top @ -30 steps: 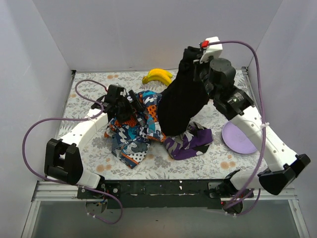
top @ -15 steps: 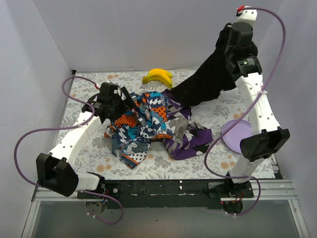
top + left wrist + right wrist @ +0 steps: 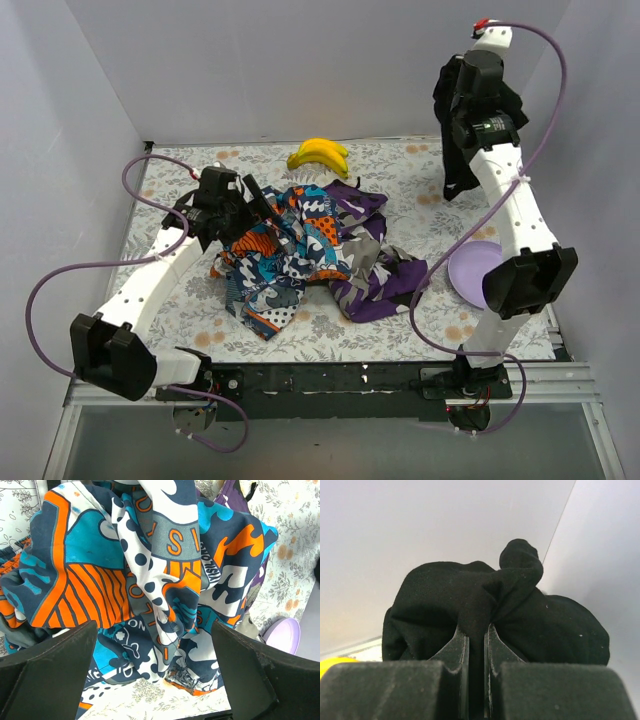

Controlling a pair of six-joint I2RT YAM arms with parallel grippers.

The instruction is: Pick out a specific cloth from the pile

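My right claw (image 3: 476, 632) is pinched tight on the cloth (image 3: 456, 172), clear of the pile (image 3: 300, 250); left claw (image 3: 154, 645) wide, empty. Next: lay it aside.

Lab booth, white walls (image 3: 300, 70), floral table (image 3: 400, 170)

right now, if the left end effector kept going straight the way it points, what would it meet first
The orange, blue and white patterned cloth: it fills the view straight ahead of the open left end effector. How far off it lies is unclear.
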